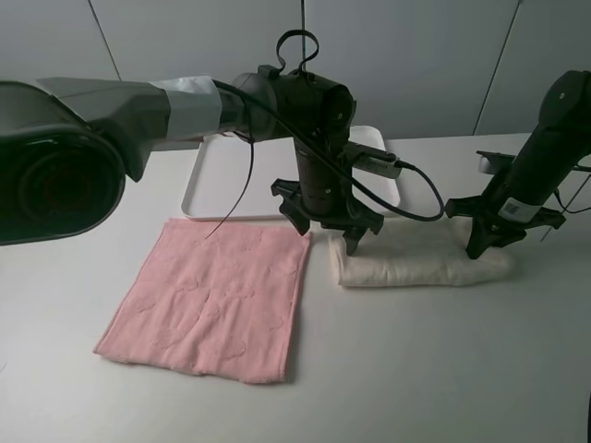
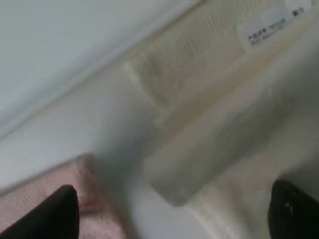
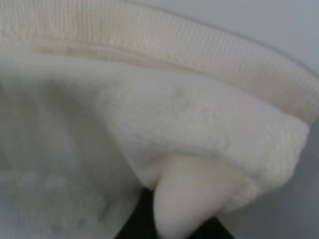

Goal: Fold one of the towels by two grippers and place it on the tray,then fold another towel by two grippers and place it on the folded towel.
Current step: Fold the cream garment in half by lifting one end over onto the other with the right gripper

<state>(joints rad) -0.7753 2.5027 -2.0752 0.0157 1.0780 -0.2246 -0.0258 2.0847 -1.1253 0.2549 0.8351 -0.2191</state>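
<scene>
Left fingers [image 2: 57, 216] astride cream towel [image 1: 420, 263]

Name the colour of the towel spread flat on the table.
The flat towel is pink; the exterior high view shows it best.

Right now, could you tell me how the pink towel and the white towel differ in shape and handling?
The pink towel lies spread out flat; the white towel is folded into a narrow strip. The pink towel is untouched, while the white towel has the left gripper open over one end and the right gripper pinching the other. Both lie on the table, neither on the tray.
</scene>
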